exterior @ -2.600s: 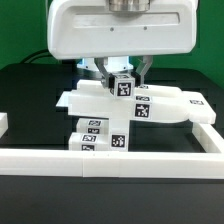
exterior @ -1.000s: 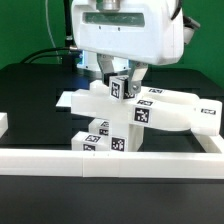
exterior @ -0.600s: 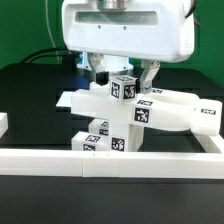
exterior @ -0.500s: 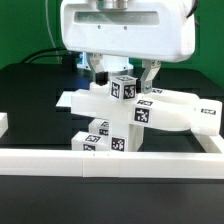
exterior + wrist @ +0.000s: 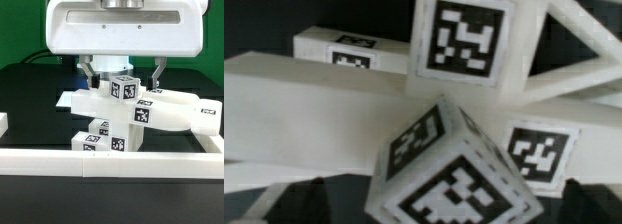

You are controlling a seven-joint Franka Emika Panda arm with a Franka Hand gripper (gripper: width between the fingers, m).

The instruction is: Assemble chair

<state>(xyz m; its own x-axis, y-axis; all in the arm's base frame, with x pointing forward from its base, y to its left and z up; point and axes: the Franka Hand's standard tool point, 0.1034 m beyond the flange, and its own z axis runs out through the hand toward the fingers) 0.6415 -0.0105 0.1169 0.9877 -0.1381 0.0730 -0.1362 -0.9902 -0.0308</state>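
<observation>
Hovering over the chair parts (image 5: 140, 110), the gripper (image 5: 124, 72) has its two fingers spread wide, one finger (image 5: 88, 72) toward the exterior view's left of a cube-ended leg (image 5: 123, 88) and the other toward the right, neither touching it as far as I can tell; nothing held. Exterior view gives the whole layout: the big white gripper housing fills the top, black table (image 5: 30, 110) underneath, long plain white border rail (image 5: 110, 160) running across the front. Chair parts sit in a loose cluster just behind that rail: a flat slab (image 5: 90, 100) on the left, a longer tagged piece (image 5: 185, 112) reaching toward the right, a tagged block stack (image 5: 100, 137) low at the front near the rail. The leg stands up from the slab, tag facing the camera, slightly tilted. Wrist view shows a little of the table and none of the rail, only a tight close-up: the leg's cube end (image 5: 455, 175) with large black-and-white tags on two faces, a white slab surface (image 5: 313, 110) behind it, another upright tagged block (image 5: 470, 45), and a small tagged piece (image 5: 340, 52) further back. Finger tips barely show there as dark blurred shapes at the edge, too unclear to read. All parts are white, blocky, with square tags.
</observation>
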